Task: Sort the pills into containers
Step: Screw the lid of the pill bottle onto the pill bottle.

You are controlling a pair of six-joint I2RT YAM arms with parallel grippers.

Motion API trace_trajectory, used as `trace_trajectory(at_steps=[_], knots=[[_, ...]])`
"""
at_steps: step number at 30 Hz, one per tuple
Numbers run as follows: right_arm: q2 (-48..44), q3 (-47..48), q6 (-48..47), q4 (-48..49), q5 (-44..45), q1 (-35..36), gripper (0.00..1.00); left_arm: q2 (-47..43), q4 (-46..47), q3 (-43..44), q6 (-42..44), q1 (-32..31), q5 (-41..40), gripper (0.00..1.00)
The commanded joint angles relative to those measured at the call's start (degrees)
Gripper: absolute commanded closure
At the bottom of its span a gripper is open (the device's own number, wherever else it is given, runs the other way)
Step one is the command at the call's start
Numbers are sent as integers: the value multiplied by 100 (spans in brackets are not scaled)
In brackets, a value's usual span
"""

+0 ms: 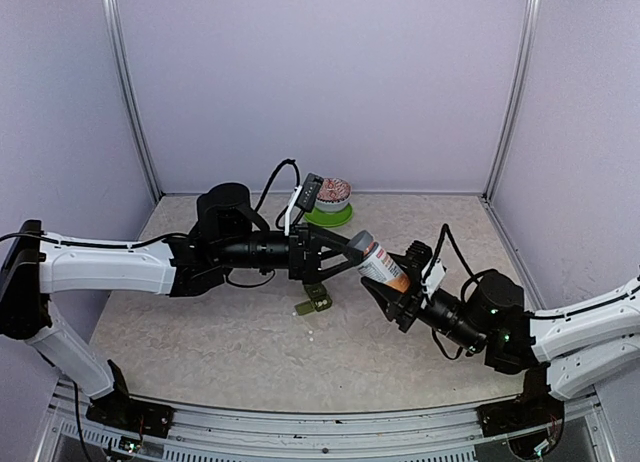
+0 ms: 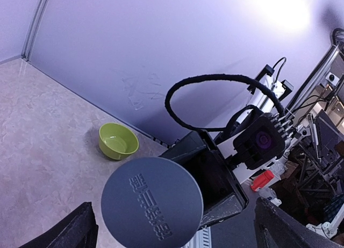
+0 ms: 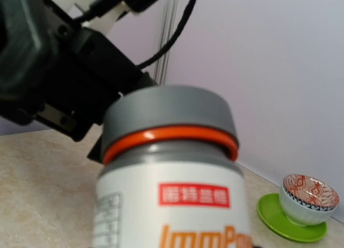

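Bottle point(image 1: 383, 266) clamped in R gripper point(image 1: 400, 287), cap point(image 2: 152, 203) held out to L gripper point(image 1: 350, 254). L fingers wide apart beside cap, prob. for unscrewing. Pill box point(image 1: 317, 301) below, far from table point(image 1: 200, 332) edges.

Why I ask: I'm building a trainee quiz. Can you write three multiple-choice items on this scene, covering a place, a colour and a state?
1. The patterned bowl stands: A on a blue tray; B on the green plate; C on a wooden shelf.
2. The bottle has a cap coloured: A white; B red; C grey.
3. The left gripper is: A open; B shut on the cap; C out of view.
B, the plate lies under it; C, grey above an orange ring; A, its fingers stand clear of the cap.
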Motion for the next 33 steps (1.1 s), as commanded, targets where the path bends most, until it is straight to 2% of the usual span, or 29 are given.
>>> trace_trajectory(at_steps=[1,15,33], knots=[[184,276,94,72,206,-33,62,98,179,139,-74,-43,98,1],[920,557,294,42,-147,-33,63,52,28,290,143,-98,76,1],[1070,556,432,257,-601,-33,63,-227,71,205,266,-116,-226,1]])
